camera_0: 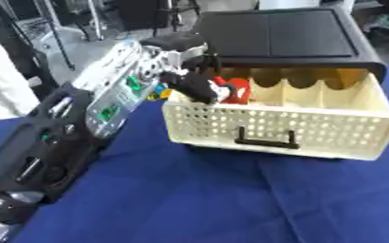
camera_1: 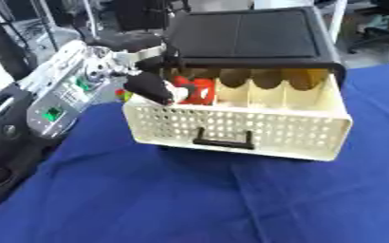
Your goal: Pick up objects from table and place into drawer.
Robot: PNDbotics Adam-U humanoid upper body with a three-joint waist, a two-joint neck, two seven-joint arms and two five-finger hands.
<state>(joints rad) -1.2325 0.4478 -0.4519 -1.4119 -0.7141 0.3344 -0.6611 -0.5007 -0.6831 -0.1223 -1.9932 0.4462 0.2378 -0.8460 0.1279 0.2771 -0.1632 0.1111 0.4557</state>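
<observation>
A cream perforated drawer (camera_0: pixel 314 128) with a black handle (camera_0: pixel 267 140) stands pulled out of a black cabinet (camera_0: pixel 281 35). My left arm comes in from the lower left, and my left hand (camera_0: pixel 194 85) hangs over the drawer's left end. Its black fingers are curled down onto a red object, which sits in the leftmost compartment. The part of the object below the drawer wall is hidden. My right hand shows in neither view.
Small yellow and green things (camera_0: pixel 157 94) lie on the blue cloth (camera_0: pixel 231 199) just left of the drawer, behind my wrist. The drawer's other compartments (camera_0: pixel 330 92) show only cream walls. Chairs and stands crowd the floor beyond the table.
</observation>
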